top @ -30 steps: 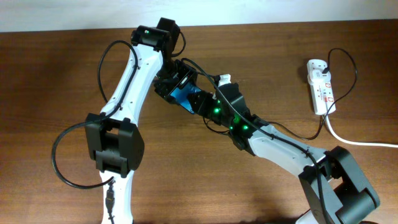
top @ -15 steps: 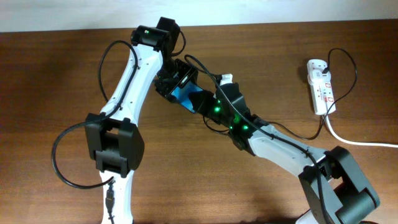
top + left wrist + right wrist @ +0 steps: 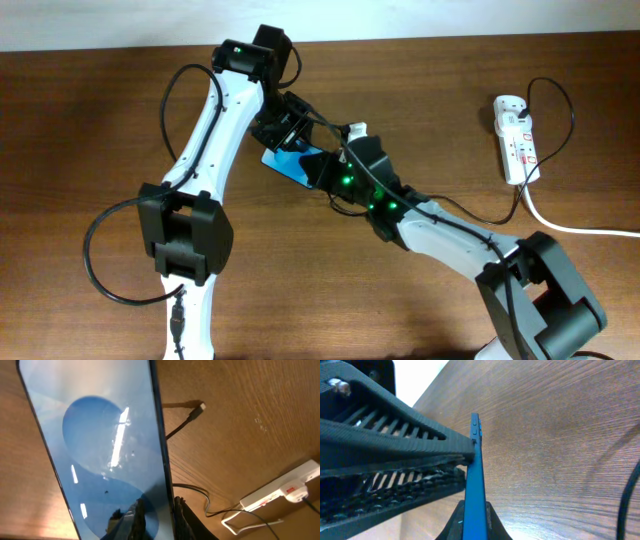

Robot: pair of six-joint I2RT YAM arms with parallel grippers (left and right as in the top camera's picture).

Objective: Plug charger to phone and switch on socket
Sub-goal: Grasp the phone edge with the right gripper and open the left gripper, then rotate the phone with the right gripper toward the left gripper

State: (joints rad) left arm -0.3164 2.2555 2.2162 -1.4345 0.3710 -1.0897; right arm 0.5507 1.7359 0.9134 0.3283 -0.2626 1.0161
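The phone [image 3: 288, 164] is held off the table in my right gripper, its pale blue screen [image 3: 95, 445] with darker round shapes filling the left wrist view. My left gripper [image 3: 159, 504] is slightly open at one long edge. In the right wrist view the phone [image 3: 475, 475] stands edge-on, and my right gripper [image 3: 475, 521] is shut on it from below. The charger's thin black cable [image 3: 179, 428] ends in a small plug tip [image 3: 200, 406] lying loose on the wood, apart from the phone. The white socket [image 3: 516, 138] lies at the far right.
A thick white cord [image 3: 580, 228] runs from the socket [image 3: 280, 491] off the right edge. The left arm's ribbed fingers [image 3: 395, 460] fill the left of the right wrist view. Both arms cross the middle of the brown wooden table [image 3: 80, 120].
My left gripper has narrowed at the phone's edge. The right gripper has tightened on the phone. The phone has shifted slightly down and left in the overhead view.
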